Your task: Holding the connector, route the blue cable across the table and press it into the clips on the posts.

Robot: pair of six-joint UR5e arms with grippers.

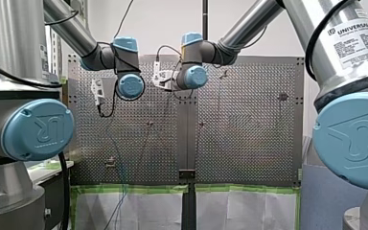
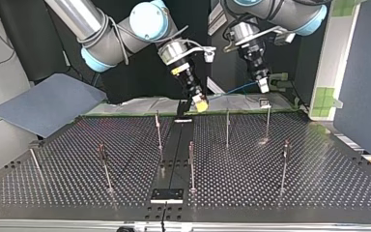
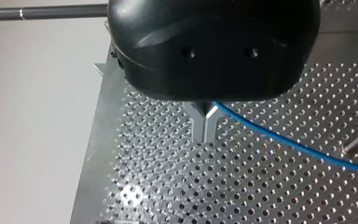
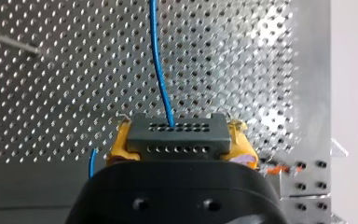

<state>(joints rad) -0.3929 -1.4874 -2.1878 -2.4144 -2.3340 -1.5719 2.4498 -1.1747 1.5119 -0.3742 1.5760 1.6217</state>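
Front view: a white label (image 1: 352, 38) on the upper tube of my right arm (image 1: 364, 72) reads "UNIVERSAL R" in bold, cut off at the picture's edge (the finer print beneath is too small to read). The blue joint cap (image 1: 357, 136) below it and the blue cap (image 1: 37, 129) on my left arm (image 1: 9, 43) each carry an embossed "UR" mark. No other legible text in any view.

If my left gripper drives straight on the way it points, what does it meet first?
Probably the perforated metal table, bare ahead of the left gripper; the gap is hard to judge.
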